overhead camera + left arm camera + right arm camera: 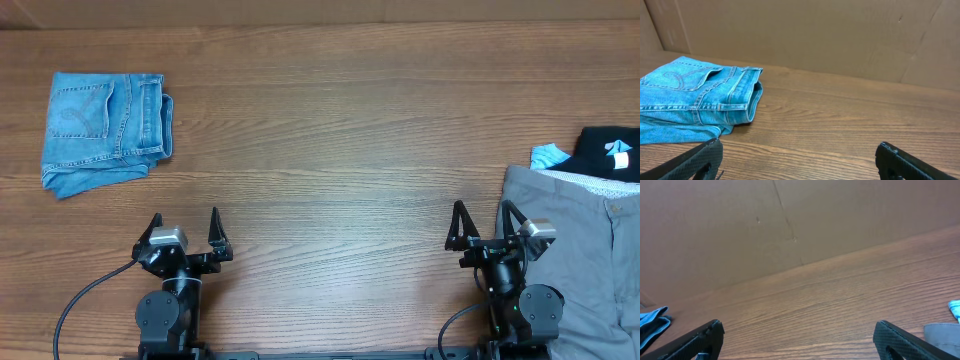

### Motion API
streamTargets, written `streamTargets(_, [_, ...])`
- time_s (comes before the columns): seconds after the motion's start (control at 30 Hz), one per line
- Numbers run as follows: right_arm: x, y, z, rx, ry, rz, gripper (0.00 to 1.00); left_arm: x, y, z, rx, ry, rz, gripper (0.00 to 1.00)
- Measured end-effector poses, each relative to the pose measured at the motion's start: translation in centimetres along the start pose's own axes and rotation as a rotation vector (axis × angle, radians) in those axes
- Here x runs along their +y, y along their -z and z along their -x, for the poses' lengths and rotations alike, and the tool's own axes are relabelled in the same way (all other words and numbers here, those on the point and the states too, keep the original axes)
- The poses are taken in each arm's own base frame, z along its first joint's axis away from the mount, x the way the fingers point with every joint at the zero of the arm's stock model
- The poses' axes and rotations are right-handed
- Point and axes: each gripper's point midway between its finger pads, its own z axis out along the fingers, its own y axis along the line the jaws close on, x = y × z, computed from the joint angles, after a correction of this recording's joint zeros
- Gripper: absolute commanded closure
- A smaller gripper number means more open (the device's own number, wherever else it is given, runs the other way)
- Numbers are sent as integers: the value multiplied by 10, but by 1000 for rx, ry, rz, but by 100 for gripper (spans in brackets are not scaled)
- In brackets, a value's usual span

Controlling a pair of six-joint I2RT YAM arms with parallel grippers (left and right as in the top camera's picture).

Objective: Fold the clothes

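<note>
The grey shorts [585, 240] lie unfolded at the table's right edge, partly cut off by the frame; a pale speckled lining shows at their top. A corner of them shows in the right wrist view [942, 332]. My right gripper [482, 222] is open and empty, just left of the grey shorts. My left gripper [183, 230] is open and empty near the front edge at the left. Both grippers' wide-open fingers show over bare wood in the left wrist view [797, 160] and the right wrist view [799, 340].
Folded blue denim shorts [105, 130] lie at the far left, also in the left wrist view [695, 97]. A black garment [608, 152] and a light blue item [549, 155] lie at the right edge above the grey shorts. A cardboard wall [815, 35] backs the table.
</note>
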Motion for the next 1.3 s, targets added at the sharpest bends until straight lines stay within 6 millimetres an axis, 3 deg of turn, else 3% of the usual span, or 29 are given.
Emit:
streamTargets(1.0, [0, 0, 0, 0, 0, 0, 0, 0, 0, 0, 0, 0, -1, 0])
streamTargets(1.13, [2, 0, 0, 3, 0, 14, 0, -9, 0, -2, 9, 16, -53, 0])
streamTargets(1.3, [23, 2, -3, 26, -1, 130, 0, -26, 2, 7, -20, 44, -152, 0])
